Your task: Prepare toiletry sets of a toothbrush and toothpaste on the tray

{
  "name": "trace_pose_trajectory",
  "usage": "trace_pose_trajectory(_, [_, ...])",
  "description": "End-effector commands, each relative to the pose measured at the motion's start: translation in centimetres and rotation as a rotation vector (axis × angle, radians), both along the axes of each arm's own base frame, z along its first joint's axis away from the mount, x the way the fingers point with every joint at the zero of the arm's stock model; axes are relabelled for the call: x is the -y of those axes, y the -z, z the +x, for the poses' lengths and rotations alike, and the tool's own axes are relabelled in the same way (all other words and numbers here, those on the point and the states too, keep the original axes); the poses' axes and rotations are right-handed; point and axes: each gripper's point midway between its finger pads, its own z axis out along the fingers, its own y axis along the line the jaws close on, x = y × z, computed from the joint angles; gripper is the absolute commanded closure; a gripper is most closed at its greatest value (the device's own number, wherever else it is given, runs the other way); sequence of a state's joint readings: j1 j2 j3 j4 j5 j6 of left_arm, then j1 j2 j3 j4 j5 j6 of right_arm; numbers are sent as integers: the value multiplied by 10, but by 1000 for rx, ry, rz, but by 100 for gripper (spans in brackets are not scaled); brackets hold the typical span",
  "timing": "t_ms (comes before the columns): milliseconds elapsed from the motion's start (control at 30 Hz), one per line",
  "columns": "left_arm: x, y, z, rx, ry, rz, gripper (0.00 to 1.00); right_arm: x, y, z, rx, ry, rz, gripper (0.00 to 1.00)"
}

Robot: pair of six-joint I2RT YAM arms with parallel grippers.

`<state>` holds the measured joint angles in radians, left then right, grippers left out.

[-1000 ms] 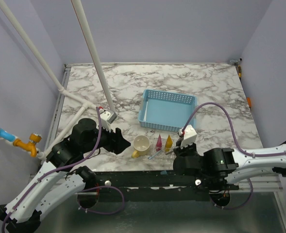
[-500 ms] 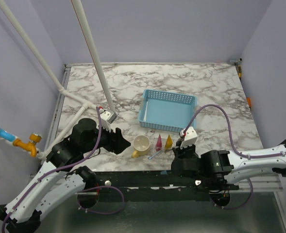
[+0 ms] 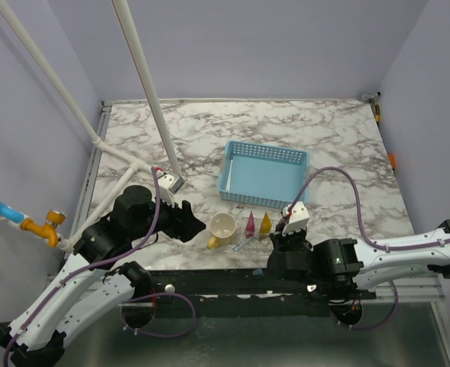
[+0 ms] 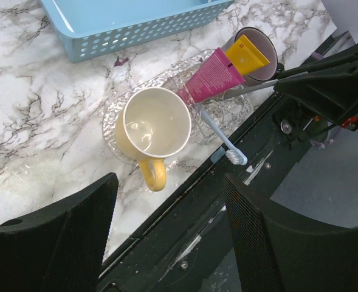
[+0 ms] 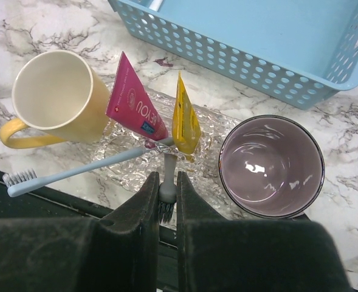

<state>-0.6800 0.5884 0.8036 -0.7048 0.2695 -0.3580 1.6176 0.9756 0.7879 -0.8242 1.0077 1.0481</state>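
Observation:
A clear textured tray [image 5: 218, 131] at the table's near edge holds the pink tube [image 5: 135, 100], the yellow tube [image 5: 185, 118] and the pale blue brush [image 5: 75, 172], whose head overhangs the edge. My right gripper [image 5: 168, 184] is shut on the head of the grey brush [image 5: 168, 170], whose handle runs under the tubes. In the top view the right gripper [image 3: 278, 237] is just right of the tubes [image 3: 250, 222]. My left gripper [image 4: 169, 243] is open and empty, held above the near edge beside the yellow mug [image 4: 157, 125].
A yellow mug [image 5: 54, 97] stands on the tray's left end. A translucent purple mug [image 5: 271, 165] stands at the right end. A light blue perforated basket [image 3: 264, 174] lies just beyond them. White pipes [image 3: 152, 99] cross the table's left side.
My right arm has drawn back slightly toward the near edge, still gripping the grey brush. The left arm has not moved.

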Motion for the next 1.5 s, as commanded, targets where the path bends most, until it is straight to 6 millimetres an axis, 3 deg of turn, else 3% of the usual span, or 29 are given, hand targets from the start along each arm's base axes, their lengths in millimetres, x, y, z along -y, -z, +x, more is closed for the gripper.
trace_pose_trajectory(0, [2, 2, 0, 1, 19, -5, 30, -2, -3, 6, 42, 39, 29, 91])
trace_pose_trajectory(367, [2, 2, 0, 0, 16, -4, 30, -3, 2, 6, 42, 40, -11, 72])
trace_pose_trajectory(800, [1, 1, 0, 2, 14, -9, 30, -4, -14, 6, 49, 31, 15, 68])
trace_pose_trajectory(967, [0, 1, 1, 5, 5, -8, 30, -6, -28, 7, 67, 20, 13, 66])
trace_pose_trajectory(1100, [-2, -3, 4, 19, -14, -5, 29, -6, -53, 13, 115, 23, 33, 56])
trace_pose_trajectory(1233, [-2, -8, 8, 22, -26, 3, 28, -5, -80, 21, 172, 22, 26, 53])
trace_pose_trajectory(1467, [-5, -20, 21, 43, -75, 23, 28, -11, -100, 60, 179, 1, -7, 53])
